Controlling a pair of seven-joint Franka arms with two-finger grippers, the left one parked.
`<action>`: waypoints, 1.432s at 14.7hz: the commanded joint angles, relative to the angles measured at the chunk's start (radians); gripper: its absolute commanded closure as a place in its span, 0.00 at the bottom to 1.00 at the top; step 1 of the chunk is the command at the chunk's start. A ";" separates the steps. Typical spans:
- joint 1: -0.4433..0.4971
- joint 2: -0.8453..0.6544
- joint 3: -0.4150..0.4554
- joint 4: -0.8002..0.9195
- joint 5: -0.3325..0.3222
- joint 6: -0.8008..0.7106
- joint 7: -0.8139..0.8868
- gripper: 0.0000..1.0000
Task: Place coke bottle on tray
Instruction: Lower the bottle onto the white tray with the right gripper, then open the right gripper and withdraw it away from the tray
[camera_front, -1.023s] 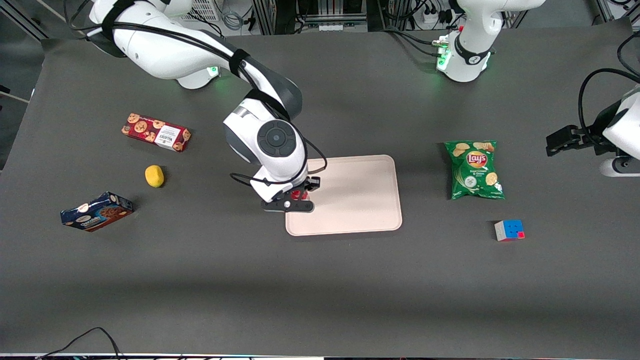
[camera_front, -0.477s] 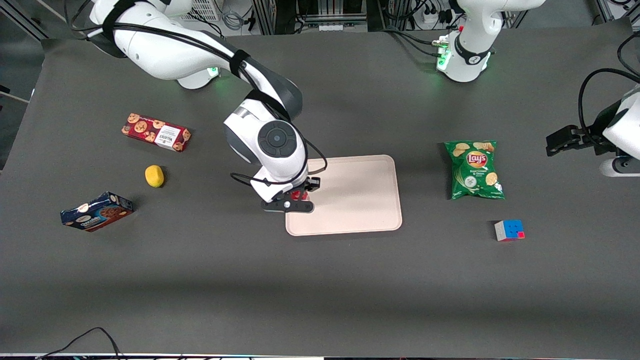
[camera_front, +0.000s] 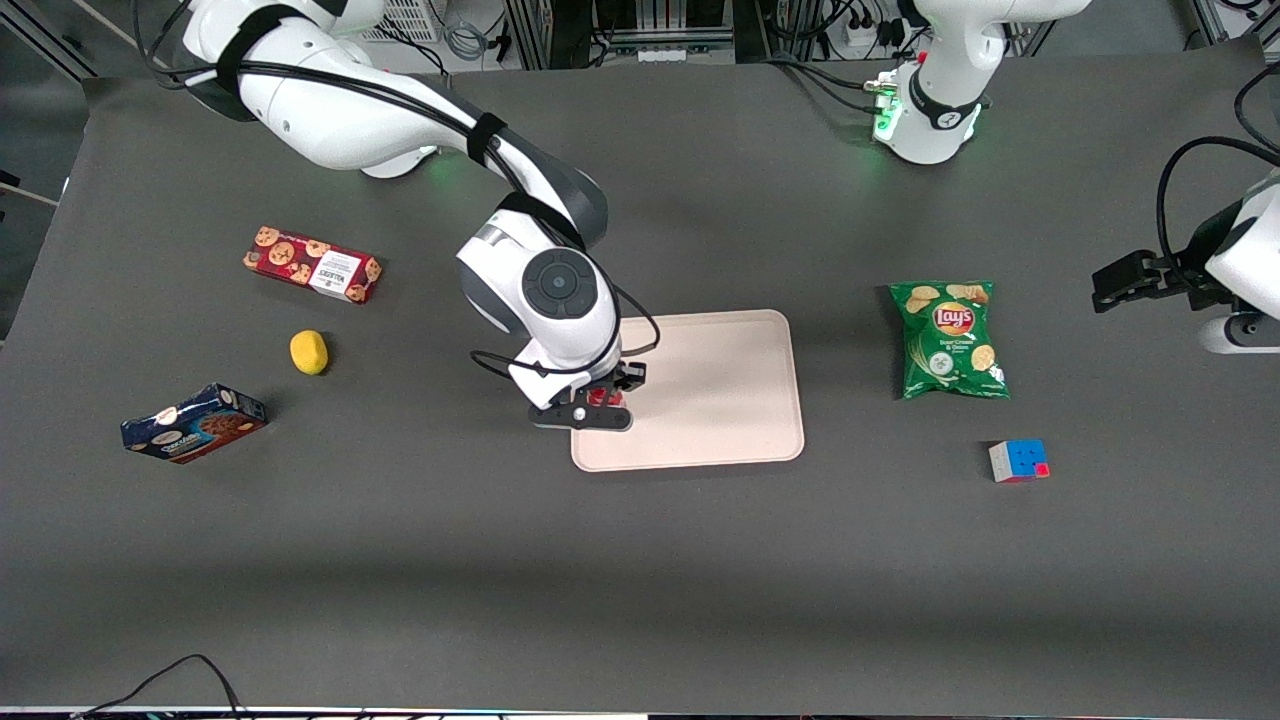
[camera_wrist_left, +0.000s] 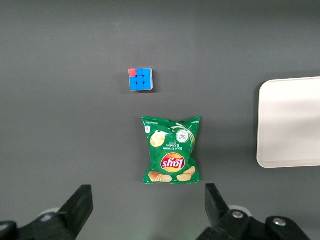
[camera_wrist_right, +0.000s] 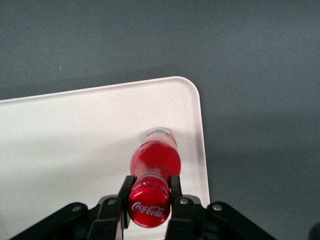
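Your gripper (camera_wrist_right: 149, 192) pinches the coke bottle (camera_wrist_right: 153, 176) just below its red cap, one finger (camera_wrist_right: 125, 188) pressed on each side of the neck. The bottle stands over the tray (camera_wrist_right: 75, 135), its clear base close to the rim near a rounded corner, with dark table (camera_wrist_right: 250, 75) around.

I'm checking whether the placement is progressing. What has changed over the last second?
The right arm's pincer, shut on the coke bottle by its cap, dipped slightly, staying over the same spot on the tray. The grip is unchanged. The tray, Lay's chips bag, Rubik's cube, lemon and both cookie boxes stayed put.
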 joint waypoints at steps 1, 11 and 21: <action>0.009 -0.007 -0.004 -0.002 -0.029 0.012 0.035 0.58; -0.107 -0.228 -0.001 -0.048 0.094 -0.020 -0.027 0.00; -0.201 -0.804 -0.363 -0.464 0.461 -0.020 -0.628 0.00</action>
